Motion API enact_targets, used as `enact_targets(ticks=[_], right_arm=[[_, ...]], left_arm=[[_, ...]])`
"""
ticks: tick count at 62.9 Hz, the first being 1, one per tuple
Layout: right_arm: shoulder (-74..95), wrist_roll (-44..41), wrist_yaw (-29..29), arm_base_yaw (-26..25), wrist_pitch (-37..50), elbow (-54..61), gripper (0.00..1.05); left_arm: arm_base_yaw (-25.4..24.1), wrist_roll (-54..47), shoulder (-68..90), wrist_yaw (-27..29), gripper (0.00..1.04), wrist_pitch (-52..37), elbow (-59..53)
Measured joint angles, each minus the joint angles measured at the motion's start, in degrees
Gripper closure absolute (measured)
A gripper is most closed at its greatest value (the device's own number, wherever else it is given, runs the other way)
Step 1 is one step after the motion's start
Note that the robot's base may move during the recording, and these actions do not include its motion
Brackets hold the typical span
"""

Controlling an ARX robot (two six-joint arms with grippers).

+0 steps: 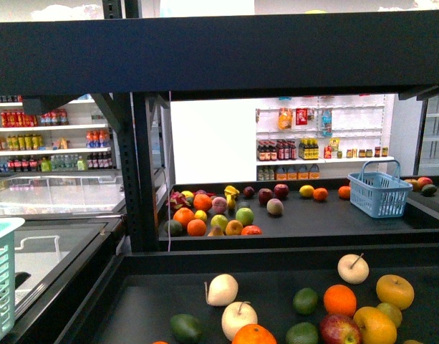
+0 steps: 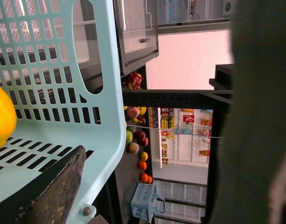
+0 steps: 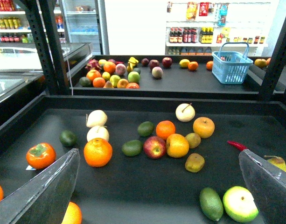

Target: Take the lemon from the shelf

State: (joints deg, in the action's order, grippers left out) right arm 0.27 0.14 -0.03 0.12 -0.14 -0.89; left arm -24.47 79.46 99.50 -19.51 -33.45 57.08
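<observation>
A bright yellow smooth fruit, apparently the lemon (image 2: pixel 0 116), lies inside a pale teal basket (image 2: pixel 87 70), cut off at the frame edge in the left wrist view. My left gripper (image 2: pixel 152 154) is open and empty beside that basket, one finger (image 2: pixel 49 186) against its rim. The black shelf (image 1: pixel 205 64) fills the front view. My right gripper (image 3: pixel 159 161) is open and empty, hovering over the shelf's near deck (image 3: pixel 133 191) with its fingers (image 3: pixel 45 191) spread wide. Neither gripper shows in the front view.
The teal basket (image 1: pixel 1 279) sits at the lower left. The near deck holds pale pears (image 1: pixel 223 289), oranges (image 1: pixel 339 299), orange-yellow round fruits (image 1: pixel 394 290), an apple (image 3: pixel 154 147) and limes (image 3: pixel 211 203). The far deck carries more fruit and a blue basket (image 1: pixel 378 192).
</observation>
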Motion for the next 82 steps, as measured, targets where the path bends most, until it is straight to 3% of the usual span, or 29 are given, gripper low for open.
enact_targets(ticks=[25,35,51,56,65,69,78,82], right_arm=[[0.0,0.0,0.0,0.0,0.0,0.0,0.02],[0.0,0.0,0.0,0.0,0.0,0.0,0.02],[0.0,0.0,0.0,0.0,0.0,0.0,0.02],[0.0,0.0,0.0,0.0,0.0,0.0,0.02],[0.0,0.0,0.0,0.0,0.0,0.0,0.02],[0.0,0.0,0.0,0.0,0.0,0.0,0.02],[0.0,0.0,0.0,0.0,0.0,0.0,0.02],[0.0,0.0,0.0,0.0,0.0,0.0,0.02]], left_arm=[[-0.4,-13.5,-9.2,7.2,0.08,21.8,0.5],[1.6,-27.6,-18.8,12.1,0.08,30.0,-0.3],[9.1,-51.1,-42.2,19.2,0.08,37.9,-9.7],[11.3,-62.2,-51.7,11.8,0.21,29.0,-17.8],[23.8,-75.9,-74.6,18.2,0.53,33.0,-34.4],[24.1,-77.6,-84.6,19.4,0.69,37.2,-40.8],[24.3,-78.3,-90.8,19.5,1.03,36.1,-45.7],[24.3,-78.6,-91.5,19.4,1.02,35.8,-47.1]])
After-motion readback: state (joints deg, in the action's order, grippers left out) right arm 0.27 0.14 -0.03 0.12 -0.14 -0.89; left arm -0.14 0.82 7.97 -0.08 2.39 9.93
